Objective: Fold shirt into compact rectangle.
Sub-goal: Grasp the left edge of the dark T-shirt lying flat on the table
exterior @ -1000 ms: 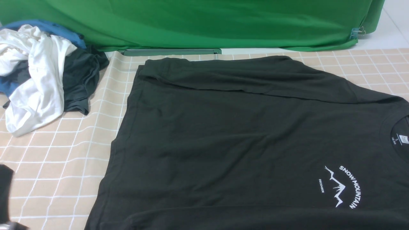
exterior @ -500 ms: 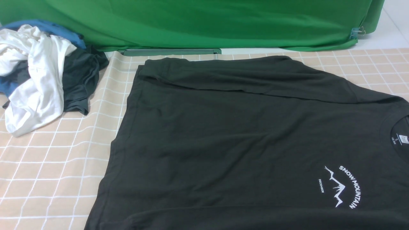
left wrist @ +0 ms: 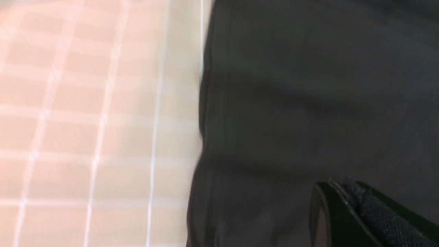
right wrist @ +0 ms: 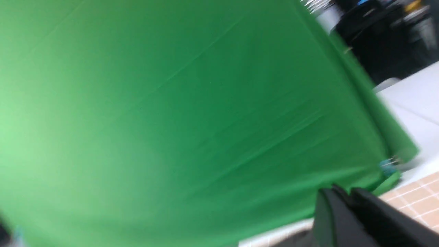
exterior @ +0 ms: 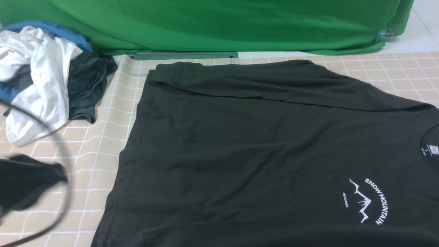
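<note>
The black shirt (exterior: 257, 154) lies flat on the checked tablecloth (exterior: 68, 164), collar to the right, with its white mountain print (exterior: 368, 200) and neck label (exterior: 428, 151) showing. Its far side is folded over in a strip (exterior: 257, 82). My left arm (exterior: 27, 181) shows as a dark blur at the lower left, left of the shirt. In the left wrist view the left gripper (left wrist: 343, 183) is shut with nothing in it, well above the shirt (left wrist: 308, 85) near its hem. My right gripper (right wrist: 343, 192) is nearly shut and empty, pointing at the green backdrop (right wrist: 171, 103), and is out of the front view.
A pile of white, blue and dark grey clothes (exterior: 41, 79) lies at the far left. The green backdrop (exterior: 219, 24) hangs along the table's far edge, held by a clip (exterior: 384, 33). A black cable (exterior: 65, 161) loops above the tablecloth by the left arm.
My left arm, out of the front view half a second ago, has swung in at the lower left with its cable. The shirt has not moved.
</note>
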You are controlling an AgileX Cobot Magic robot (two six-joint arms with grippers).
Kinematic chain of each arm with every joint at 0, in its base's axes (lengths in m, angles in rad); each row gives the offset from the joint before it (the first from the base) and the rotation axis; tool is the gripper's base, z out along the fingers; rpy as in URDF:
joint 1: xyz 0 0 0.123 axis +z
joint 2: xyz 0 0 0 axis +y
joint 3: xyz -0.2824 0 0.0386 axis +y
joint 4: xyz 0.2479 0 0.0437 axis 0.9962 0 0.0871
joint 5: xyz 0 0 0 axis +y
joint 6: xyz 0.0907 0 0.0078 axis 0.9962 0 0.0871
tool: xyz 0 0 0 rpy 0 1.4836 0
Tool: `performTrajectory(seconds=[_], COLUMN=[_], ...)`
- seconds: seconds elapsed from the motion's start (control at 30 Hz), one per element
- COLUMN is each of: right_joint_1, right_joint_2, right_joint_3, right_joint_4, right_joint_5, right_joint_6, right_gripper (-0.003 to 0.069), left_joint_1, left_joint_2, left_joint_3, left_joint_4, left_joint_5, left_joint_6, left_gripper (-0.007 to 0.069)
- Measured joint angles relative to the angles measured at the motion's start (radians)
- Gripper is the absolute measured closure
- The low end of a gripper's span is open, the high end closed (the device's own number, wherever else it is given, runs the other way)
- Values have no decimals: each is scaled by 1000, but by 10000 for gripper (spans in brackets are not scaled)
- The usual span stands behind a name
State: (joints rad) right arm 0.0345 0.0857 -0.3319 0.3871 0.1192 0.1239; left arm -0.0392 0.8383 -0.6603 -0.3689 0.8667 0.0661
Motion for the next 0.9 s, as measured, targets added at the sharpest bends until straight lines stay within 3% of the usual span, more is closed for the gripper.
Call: performTrajectory(seconds=[0.17,0.3,0.47,0.6,0.7,0.9], right_joint_1=[88,175,259,293,310,311], right_joint_2=[251,485,650,687,693,693], right_joint_3=[-304,-484,-520,-507,-496,-495], right_joint_4=[-6,-10,-9,-12,-11,-3], right_joint_5=[353,603,700,709,695,662], right_joint_6=[-167,-283,-340,-342,-342,-342], right_gripper=[620,620,620,620,620,620], left_joint_1=[-52,-230,-396,-413,-413,-414], left_joint_2=[247,386,491,538,565,608], left_joint_3=[-1,-3,-10,-10,-10,-10], left_joint_4=[-30,47,224,330,360,382], left_joint_5=[4,-51,-84,-82,-78,-76], left_joint_6=[108,39,-137,-201,-217,-217], left_gripper=[609,609,605,582,504,272])
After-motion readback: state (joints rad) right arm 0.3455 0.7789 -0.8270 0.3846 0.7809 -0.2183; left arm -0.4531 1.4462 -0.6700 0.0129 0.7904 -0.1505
